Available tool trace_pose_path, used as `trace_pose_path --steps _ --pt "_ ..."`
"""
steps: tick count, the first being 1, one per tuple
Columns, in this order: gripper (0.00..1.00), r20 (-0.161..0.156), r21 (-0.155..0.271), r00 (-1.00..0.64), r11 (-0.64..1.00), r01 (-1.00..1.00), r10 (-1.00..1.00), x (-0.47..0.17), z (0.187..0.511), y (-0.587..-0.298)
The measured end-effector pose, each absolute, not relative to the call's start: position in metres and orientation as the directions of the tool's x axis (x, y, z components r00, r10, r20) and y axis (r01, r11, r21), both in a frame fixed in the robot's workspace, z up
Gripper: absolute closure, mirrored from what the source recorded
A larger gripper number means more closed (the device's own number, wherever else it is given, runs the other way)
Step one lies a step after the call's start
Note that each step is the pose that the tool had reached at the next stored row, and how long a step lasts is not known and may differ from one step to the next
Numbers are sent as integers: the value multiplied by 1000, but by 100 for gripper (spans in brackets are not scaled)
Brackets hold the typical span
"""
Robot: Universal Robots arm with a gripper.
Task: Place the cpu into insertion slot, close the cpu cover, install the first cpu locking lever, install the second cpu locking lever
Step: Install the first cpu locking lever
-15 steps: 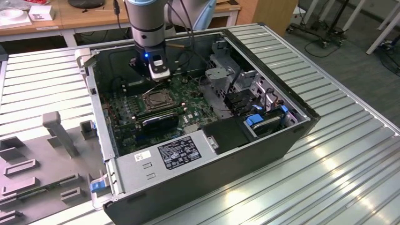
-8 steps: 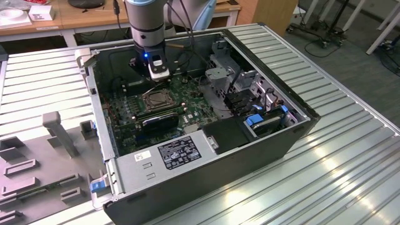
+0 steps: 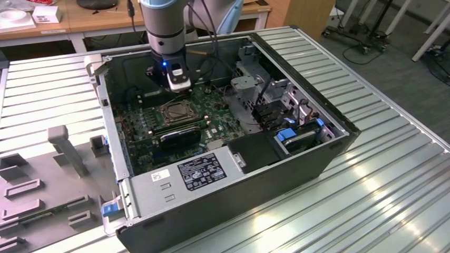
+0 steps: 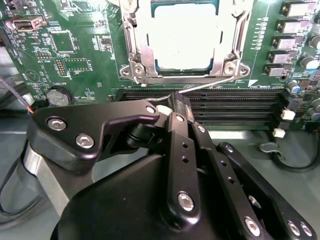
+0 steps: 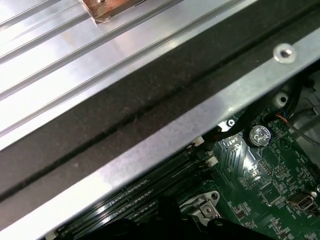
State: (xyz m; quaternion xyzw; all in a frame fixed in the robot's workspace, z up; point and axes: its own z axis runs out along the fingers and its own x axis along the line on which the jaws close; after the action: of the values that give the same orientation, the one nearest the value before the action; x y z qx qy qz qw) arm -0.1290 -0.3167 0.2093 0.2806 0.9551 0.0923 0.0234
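Clenched black gripper [image 4: 179,100] meets the thin silver wire lever [image 4: 210,85] mid-frame; a slip could let it spring and scratch the green circuit board [image 4: 75,65].

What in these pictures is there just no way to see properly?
1. Second wrist view: part of the cpu and the cpu cover is cut off by the picture's edge.
2. Second wrist view: the end of the locking lever runs behind the gripper, so whether they touch is hidden.
3. Exterior view: the insertion slot is too small to show its levers.
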Motion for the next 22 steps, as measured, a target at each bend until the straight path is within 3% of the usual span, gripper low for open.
trace_pose_path --steps 22 --pt "89 -18 205 -841 826 526 540 -129 195 -318"
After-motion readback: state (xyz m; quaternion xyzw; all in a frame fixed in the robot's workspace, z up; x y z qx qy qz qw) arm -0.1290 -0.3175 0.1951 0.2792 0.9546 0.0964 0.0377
